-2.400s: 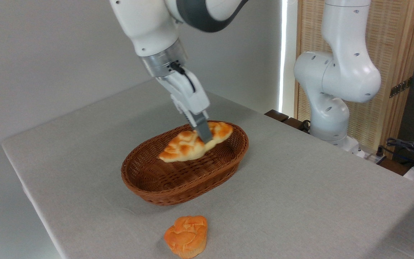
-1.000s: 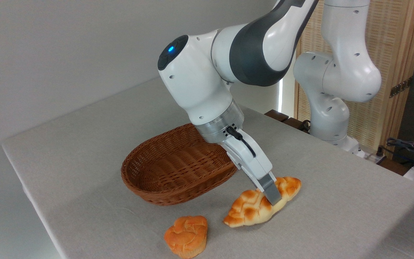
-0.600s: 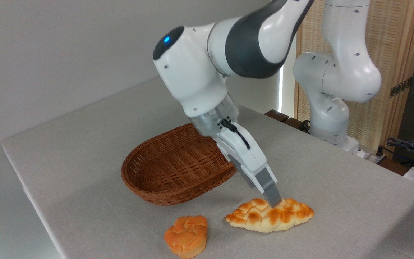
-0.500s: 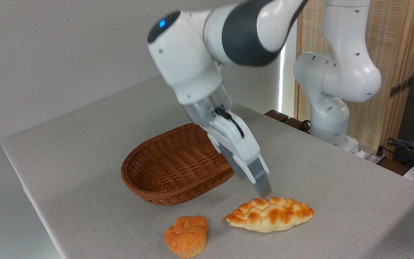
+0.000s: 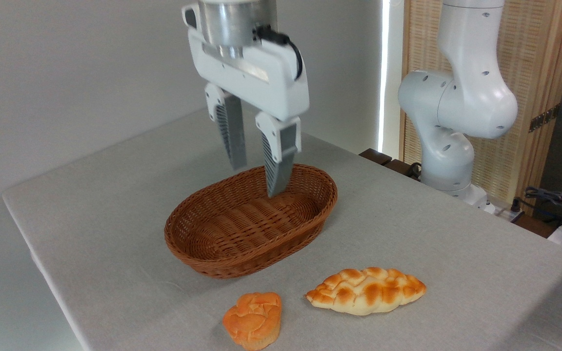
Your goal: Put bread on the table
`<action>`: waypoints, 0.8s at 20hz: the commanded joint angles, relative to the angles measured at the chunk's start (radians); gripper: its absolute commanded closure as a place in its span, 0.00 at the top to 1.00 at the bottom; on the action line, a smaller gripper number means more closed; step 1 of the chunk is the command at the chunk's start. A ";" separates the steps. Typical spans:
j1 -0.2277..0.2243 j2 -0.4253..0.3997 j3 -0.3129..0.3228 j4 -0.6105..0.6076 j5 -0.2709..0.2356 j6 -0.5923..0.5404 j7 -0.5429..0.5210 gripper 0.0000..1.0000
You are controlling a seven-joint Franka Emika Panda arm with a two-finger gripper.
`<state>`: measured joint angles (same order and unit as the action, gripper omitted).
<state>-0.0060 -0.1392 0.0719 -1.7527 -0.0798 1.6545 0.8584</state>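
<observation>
Two baked goods now lie on the table (image 5: 115, 204), and neither is in the robot's hold. On the left, the wicker basket (image 5: 183, 234) is empty; 2.4 seconds ago the loaf was being lifted out of it, pinched between the fingers. High over the basket's far part hangs the gripper (image 5: 254, 175), pointing straight down with its fingers spread apart and nothing between them. Half a second ago it was tilted and low, just above the loaf; it has since swung up and back toward the far left, well clear of the food. Near the front edge sits the small round orange bun (image 5: 253, 319), in the same spot as in every earlier view. Just to its right, close but apart from it, the bread (image 5: 366, 290) rests flat on the grey cloth with its long axis running left to right, unmoved over the last half second. Farther right, the second white arm (image 5: 456, 102) stands idle beside the table.

With the loaf released, settled and the arm withdrawn, I judge the task essentially complete; nothing further seems to be needed.
</observation>
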 commanded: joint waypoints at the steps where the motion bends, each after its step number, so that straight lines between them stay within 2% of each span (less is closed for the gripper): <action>1: 0.008 0.056 -0.018 0.091 -0.029 0.001 -0.068 1.00; 4: 0.008 0.093 -0.038 0.127 -0.026 0.001 -0.114 1.00; 16: 0.009 0.116 -0.060 0.160 -0.002 -0.047 -0.114 1.00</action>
<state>-0.0040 -0.0470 0.0209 -1.6417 -0.0890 1.6549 0.7580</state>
